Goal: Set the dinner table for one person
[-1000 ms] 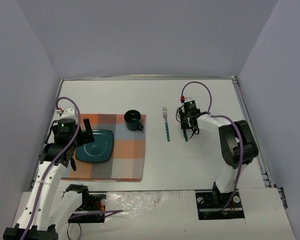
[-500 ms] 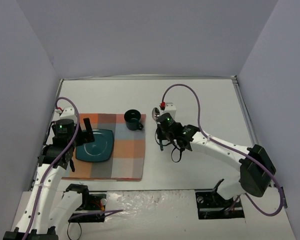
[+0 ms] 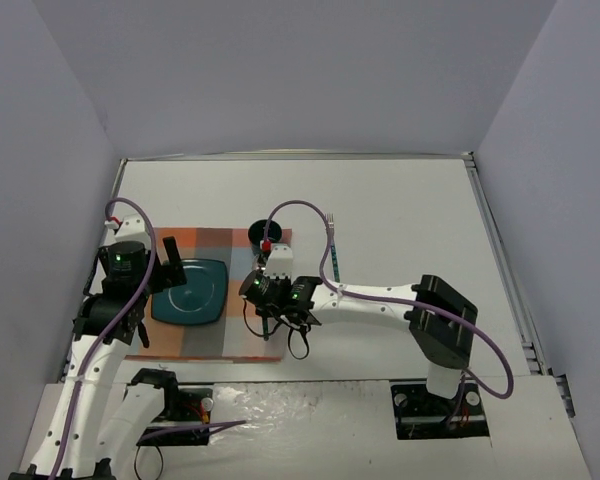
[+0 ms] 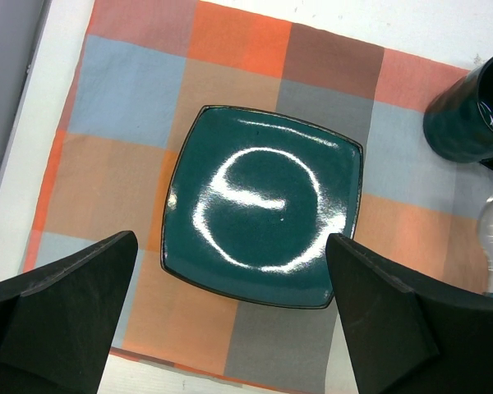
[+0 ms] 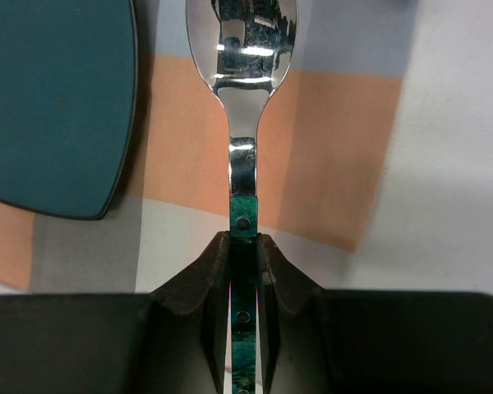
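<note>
While the right gripper [image 5: 244,246] clamps the teal handle of a shiny steel spoon [image 5: 241,164] over the checked cloth placemat [image 5: 337,148] on the matte-white dinner table [image 3: 400,200], the left gripper [image 4: 230,246] gapes wide over a glossy square teal plate [image 4: 263,205].

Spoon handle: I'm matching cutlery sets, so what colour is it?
The spoon handle is teal green, clearest in the right wrist view.

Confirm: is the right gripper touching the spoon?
Touching. The right wrist view shows the right gripper clamped on the teal handle of the spoon, with no gap on either side.
</note>
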